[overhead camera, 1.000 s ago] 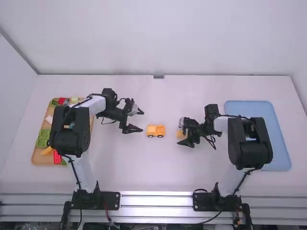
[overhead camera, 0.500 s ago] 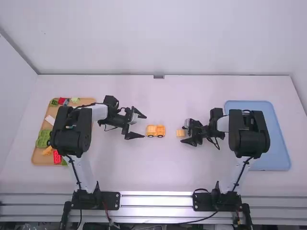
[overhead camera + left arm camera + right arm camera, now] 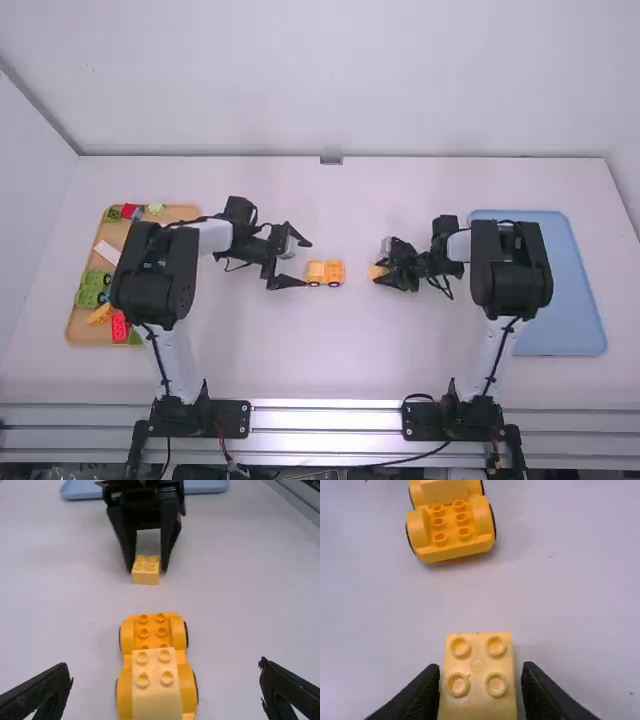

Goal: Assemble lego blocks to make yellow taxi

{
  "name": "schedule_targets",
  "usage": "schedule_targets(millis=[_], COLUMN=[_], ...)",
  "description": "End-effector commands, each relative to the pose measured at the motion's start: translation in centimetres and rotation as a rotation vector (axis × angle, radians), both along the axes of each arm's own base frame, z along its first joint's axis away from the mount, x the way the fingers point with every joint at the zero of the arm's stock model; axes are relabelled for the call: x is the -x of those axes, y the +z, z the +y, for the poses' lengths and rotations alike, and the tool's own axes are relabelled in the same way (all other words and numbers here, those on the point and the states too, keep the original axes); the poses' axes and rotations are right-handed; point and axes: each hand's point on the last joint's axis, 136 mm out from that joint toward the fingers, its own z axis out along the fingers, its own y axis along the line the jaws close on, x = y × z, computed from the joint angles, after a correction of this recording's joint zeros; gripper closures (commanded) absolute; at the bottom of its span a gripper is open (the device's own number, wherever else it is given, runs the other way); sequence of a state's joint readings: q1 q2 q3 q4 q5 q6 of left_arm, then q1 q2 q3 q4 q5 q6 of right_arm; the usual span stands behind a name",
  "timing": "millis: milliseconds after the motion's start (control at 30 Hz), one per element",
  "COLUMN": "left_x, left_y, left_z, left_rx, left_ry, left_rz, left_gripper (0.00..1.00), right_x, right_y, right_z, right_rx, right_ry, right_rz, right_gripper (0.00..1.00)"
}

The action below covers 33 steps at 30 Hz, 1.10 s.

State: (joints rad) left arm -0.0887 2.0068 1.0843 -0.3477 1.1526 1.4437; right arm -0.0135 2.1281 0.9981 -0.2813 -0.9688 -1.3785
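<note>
With left jaws and right jaws apart, I should centre the latter on the four-stud yellow brick [image 3: 145,576], wheeled chassis [image 3: 152,632] at its nine o'clock, before squeezing.

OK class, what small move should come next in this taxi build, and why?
Probably, close the right gripper on the small pale-yellow, four-studded plastic block: its fingers stand on either side, with a narrow gap showing at one. The orange-yellow wheeled plastic base nearby has bare studs that could take the block afterwards.
</note>
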Motion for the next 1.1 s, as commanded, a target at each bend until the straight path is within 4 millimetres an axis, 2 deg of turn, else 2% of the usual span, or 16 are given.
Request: schedule_targets(millis=[0, 100, 200, 267, 333, 400, 533, 733, 900, 1067], left_x=[0.2, -0.2, -0.5, -0.4, -0.4, -0.4, 0.4, -0.5, -0.8, 0.4], left_y=[-0.3, -1.2, -2.9, -3.2, -4.1, -4.7, -5.5, -7.0, -6.8, -6.2], left_z=[-0.4, -0.7, -1.6, -2.1, -2.8, -3.0, -3.9, -3.2, -2.3, -2.0], left_rx=[0.007, -0.014, -0.053, -0.053, -0.074, -0.097, -0.101, -0.128, -0.102, -0.039], left_ry=[0.022, 0.046, 0.108, 0.117, 0.159, 0.192, 0.174, 0.202, 0.209, 0.145], left_rz=[0.058, 0.043, 0.048, 0.042, 0.030, 0.030, 0.021, 0.066, 0.077, 0.039], left_gripper=[0.01, 0.01, 0.01, 0.01, 0.01, 0.01, 0.01, 0.00, 0.04, 0.12], right_x=[0.2, 0.0, -0.1, 0.1, 0.2, 0.0, -0.7, -1.6, -0.8, 0.0], right_y=[-0.5, -0.2, 1.4, 2.2, 4.2, 5.4, 7.0, 8.9, 9.7, 8.0], right_z=[-0.1, 0.1, 0.0, 0.2, 0.9, 1.7, 3.2, 5.5, 6.7, 8.1], right_rx=[0.005, 0.004, -0.004, -0.004, -0.012, -0.024, -0.026, 0.063, 0.090, 0.057], right_ry=[0.022, 0.021, 0.044, 0.062, 0.105, 0.123, 0.141, 0.108, 0.145, 0.128], right_rz=[0.002, 0.017, 0.037, 0.038, 0.020, -0.001, -0.049, -0.089, -0.130, -0.129], right_gripper=[0.60, 0.67, 0.69, 0.70, 0.71, 0.71, 0.71, 0.73, 0.73, 0.73])
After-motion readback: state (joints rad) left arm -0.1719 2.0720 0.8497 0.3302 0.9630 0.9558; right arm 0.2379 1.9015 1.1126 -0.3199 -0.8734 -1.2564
